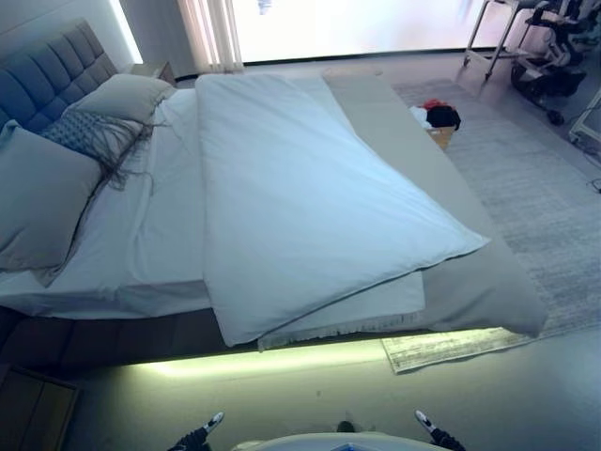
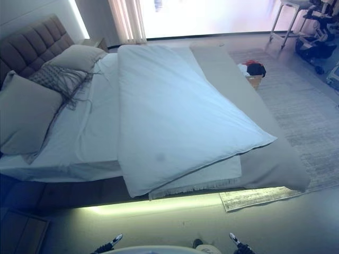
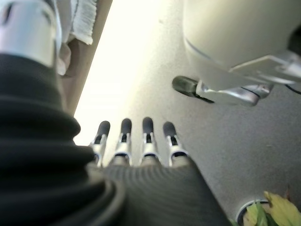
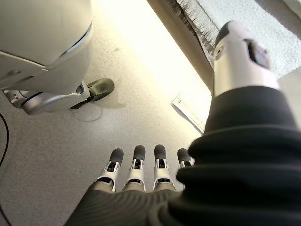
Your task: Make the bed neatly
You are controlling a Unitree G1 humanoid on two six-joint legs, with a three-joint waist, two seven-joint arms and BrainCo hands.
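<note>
Duvet (image 1: 300, 197) lies skewed across bed (image 1: 488, 282); left hand (image 3: 136, 141) and right hand (image 4: 141, 172) hang straight-fingered, empty; tugging 1 corner risks worsening the skew.

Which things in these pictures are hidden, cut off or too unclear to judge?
- Large pillow: cut by the left edge.
- Red and black items on the rug: too small to identify.
- Left hand and right hand: only fingertips show at the eye views' bottom edge.
- Green leaves: cut by the left wrist view's corner.
</note>
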